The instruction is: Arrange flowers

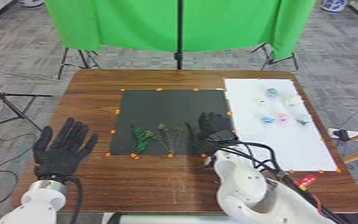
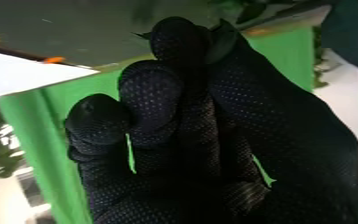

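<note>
So the right arm comes in from the near right and leans inward, with the right hand (image 1: 215, 125) low over the right part of the black mat (image 1: 160, 110), pointing toward the far side. In the wrist view that hand (image 2: 180, 120) has a dark green leaf (image 2: 222, 44) pinched between thumb and fingertip, other fingers bent in loosely. The left hand (image 1: 62, 149) is left of the mat, fingers long and spread wide, nothing in it. Both gloves are black fabric, and up close the right one has a dotted, mesh-like knit. The table (image 1: 149, 187) is brown wood with visible grain, and the mat is a flat dark rectangle next to a smooth white sheet (image 1: 286, 147), orange bits dotted along the edges. For the greenery, there's a full, feathery leafy stem (image 1: 140, 137) on the near part of the mat, then a thin branching sprig (image 1: 164, 137) just right of it. The flowers (image 1: 283, 118) are on the far half of the white sheet, small and spaced out, in light blue, pink and whitish tones.
</note>
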`<state>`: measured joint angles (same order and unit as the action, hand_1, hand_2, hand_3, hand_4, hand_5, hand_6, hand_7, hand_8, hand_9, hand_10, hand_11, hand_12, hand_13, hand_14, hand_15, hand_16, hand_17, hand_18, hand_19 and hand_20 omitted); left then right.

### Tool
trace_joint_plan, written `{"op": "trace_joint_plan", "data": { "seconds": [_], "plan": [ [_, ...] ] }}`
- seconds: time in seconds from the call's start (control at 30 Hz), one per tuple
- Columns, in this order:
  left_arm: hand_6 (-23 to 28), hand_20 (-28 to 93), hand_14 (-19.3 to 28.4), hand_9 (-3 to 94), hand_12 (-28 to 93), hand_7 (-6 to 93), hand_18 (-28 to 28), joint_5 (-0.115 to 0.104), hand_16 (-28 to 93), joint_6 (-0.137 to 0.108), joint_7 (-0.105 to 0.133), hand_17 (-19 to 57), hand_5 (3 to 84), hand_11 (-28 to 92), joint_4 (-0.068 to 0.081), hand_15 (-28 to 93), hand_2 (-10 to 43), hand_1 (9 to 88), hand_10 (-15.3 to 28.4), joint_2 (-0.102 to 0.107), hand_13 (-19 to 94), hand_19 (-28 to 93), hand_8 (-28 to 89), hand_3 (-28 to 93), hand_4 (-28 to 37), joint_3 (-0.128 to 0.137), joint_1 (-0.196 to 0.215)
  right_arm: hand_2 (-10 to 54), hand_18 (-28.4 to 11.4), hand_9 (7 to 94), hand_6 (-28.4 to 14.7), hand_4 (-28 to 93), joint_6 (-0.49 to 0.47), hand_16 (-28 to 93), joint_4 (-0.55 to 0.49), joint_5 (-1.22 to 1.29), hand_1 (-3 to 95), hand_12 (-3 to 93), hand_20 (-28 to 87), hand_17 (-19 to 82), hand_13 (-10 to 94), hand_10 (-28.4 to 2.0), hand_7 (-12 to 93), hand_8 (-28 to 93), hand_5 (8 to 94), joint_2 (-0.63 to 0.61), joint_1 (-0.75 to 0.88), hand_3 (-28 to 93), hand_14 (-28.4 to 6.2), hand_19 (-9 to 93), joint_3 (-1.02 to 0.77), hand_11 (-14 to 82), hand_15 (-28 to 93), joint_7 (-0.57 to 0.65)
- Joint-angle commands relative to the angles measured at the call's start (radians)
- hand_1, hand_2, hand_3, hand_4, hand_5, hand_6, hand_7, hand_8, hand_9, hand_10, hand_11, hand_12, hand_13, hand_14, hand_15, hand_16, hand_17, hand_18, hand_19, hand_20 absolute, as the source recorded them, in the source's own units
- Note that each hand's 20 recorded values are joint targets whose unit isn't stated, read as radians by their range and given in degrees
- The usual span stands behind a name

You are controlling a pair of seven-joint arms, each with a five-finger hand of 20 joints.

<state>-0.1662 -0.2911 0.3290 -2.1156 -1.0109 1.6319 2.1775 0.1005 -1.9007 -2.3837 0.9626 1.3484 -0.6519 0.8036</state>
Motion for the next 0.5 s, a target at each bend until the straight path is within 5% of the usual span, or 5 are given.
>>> {"op": "trace_joint_plan", "data": {
  "seconds": [0.03, 0.5],
  "plan": [
    [7.2, 19, 15.3, 41.8, 13, 18.9, 14.8, -0.004, -5, -0.009, -0.003, -4.4, 48.3, 27, 0.0, 48, 8.9, 27.6, 15.3, 0.002, 33, 38, -10, 77, -28.3, 0.001, 0.016, -9.5, -26.6, 86.5, -0.8, -15, -0.044, 57, -0.001, -0.013, 61.4, 47.2, 42, 43, 73, -11.4, 43, 21, 74.5, -0.007, 0.015, 73, -6.8, 89, -0.008, 13.3, 54, 0.042],
    [7.1, 19, 15.4, 41.8, 13, 19.1, 14.8, -0.01, -5, -0.018, 0.001, -4.4, 48.3, 28, -0.001, 49, 9.5, 27.6, 15.3, 0.002, 33, 38, -10, 77, -28.3, -0.003, 0.016, -9.5, -27.9, 79.4, -3.6, -22, -0.041, 48, -0.036, -0.023, 54.9, 36.1, 37, 41, 70, -15.3, 40, 19, 66.1, -0.012, 0.027, 72, -8.8, 92, -0.011, 14.5, 55, 0.045]
  ]
}}
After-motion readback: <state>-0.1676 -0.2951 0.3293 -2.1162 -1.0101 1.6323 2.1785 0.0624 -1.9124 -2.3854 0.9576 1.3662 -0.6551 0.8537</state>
